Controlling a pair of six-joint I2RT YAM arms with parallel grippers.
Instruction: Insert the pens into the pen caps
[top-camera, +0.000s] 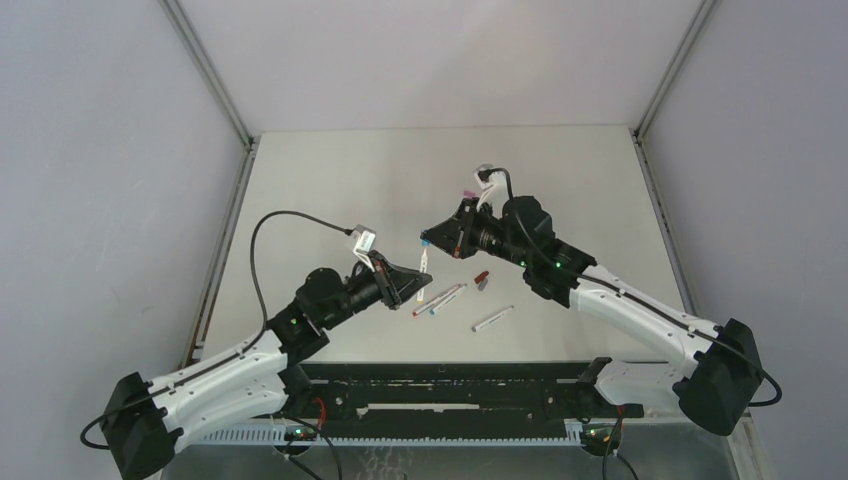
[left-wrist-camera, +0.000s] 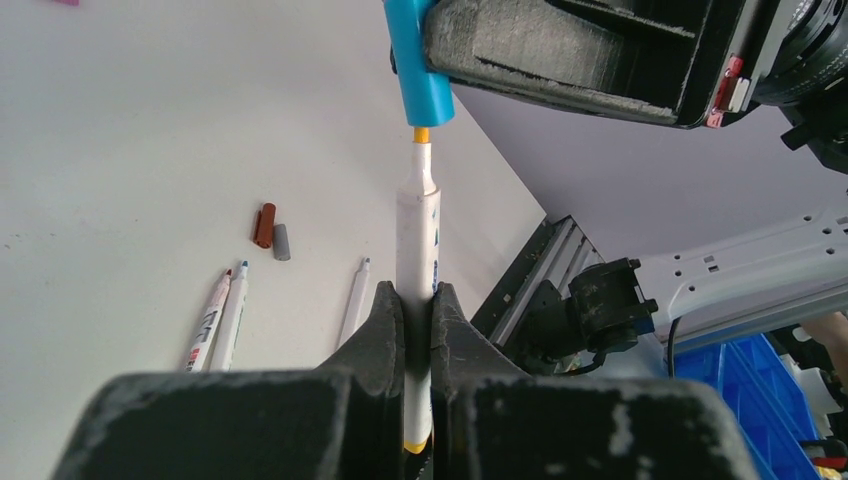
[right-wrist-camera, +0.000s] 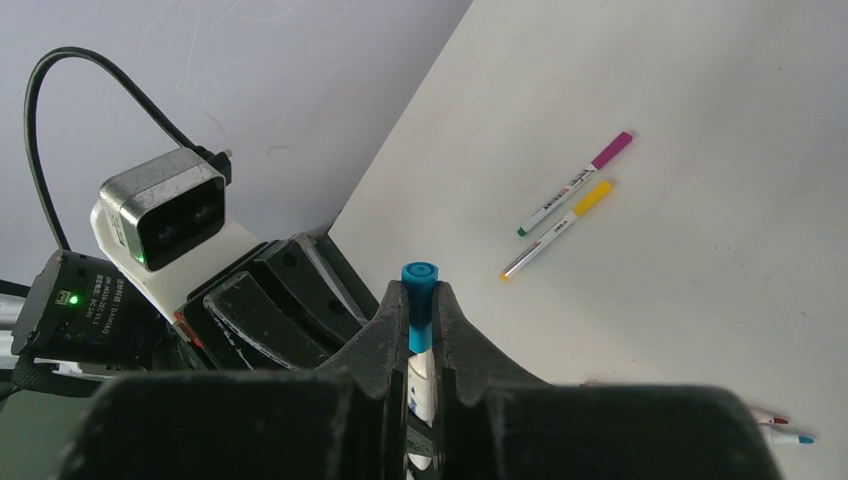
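Note:
My left gripper (left-wrist-camera: 417, 290) is shut on a white pen (left-wrist-camera: 417, 240) with an orange tip, held off the table and pointing at the right gripper. My right gripper (right-wrist-camera: 421, 290) is shut on a blue cap (right-wrist-camera: 419, 300). In the left wrist view the orange tip sits right at the mouth of the blue cap (left-wrist-camera: 418, 60). In the top view the two grippers (top-camera: 418, 278) (top-camera: 432, 240) meet above the table's middle. Three uncapped pens (left-wrist-camera: 232, 312) lie on the table, with a dark red cap (left-wrist-camera: 264, 225) and a grey cap (left-wrist-camera: 282, 242) beside them.
Two capped pens, one with a magenta cap (right-wrist-camera: 575, 183) and one with a yellow cap (right-wrist-camera: 556, 228), lie farther back on the table. A black rail (top-camera: 450, 395) runs along the near edge. Grey walls stand at the left, right and back.

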